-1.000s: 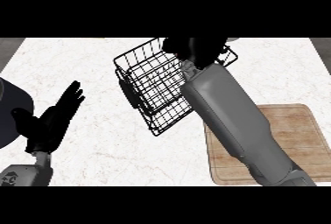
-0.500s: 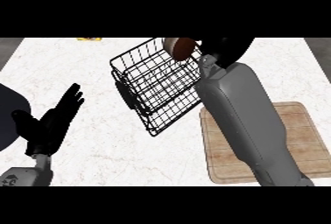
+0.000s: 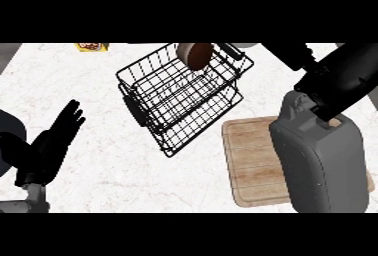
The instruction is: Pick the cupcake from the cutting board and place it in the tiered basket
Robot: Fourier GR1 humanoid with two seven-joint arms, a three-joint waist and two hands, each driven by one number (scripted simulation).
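White stone with faint grey marks covers the bench (image 3: 111, 185) from side to side. On it stands a black wire tiered basket (image 3: 181, 100), with one shelf above another, set at a slant. The cupcake (image 3: 196, 55) sits at the far top corner of the basket. It is small and round, dark brown on one side and paler tan on the other. I cannot tell if it rests flat on the wire or leans on the rim.

Just to the right of the basket lies a pale wooden cutting board (image 3: 255, 160) with a darker rim. Part of the board is hidden under the big grey right forearm, which comes up from the bottom edge. The right hand (image 3: 295, 54) is dark and sits near the top edge, to the right of the cupcake and apart from it. I cannot tell how its fingers are set.

At the left, the black left hand (image 3: 52, 145) is open, fingers straight and pointing up, holding nothing.

A small yellow box (image 3: 93, 47) peeks in at the far edge, top left.
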